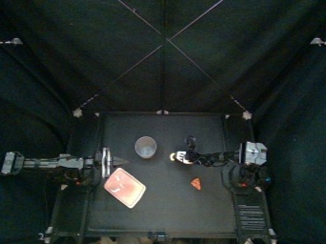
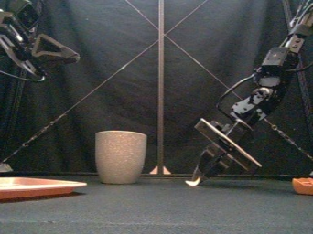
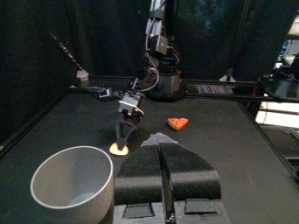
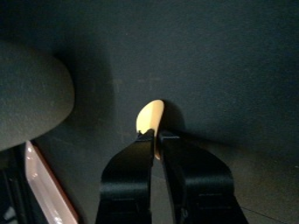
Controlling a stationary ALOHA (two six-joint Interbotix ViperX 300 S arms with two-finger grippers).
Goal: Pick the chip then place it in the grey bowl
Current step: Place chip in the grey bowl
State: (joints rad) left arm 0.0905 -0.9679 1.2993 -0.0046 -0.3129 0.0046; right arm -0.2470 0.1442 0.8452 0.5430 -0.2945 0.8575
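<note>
Starting with the top view: right gripper [image 1: 182,154] hangs just right of the grey cup [image 1: 147,146] (the task's bowl), near but not touching. The left gripper [image 1: 87,167] rests at the table's left side, farther from the cup. Front view: pale chip [image 2: 192,183] pinched at the right jaw tips, low by the tabletop, cup off toward the left arm's side. Left wrist view: own jaws pressed together, empty. Right wrist view: chip stands on edge, long axis running on from the jaws. Count: one chip, one cup, one pink tray [image 1: 125,188], one orange toy [image 1: 195,181].
</note>
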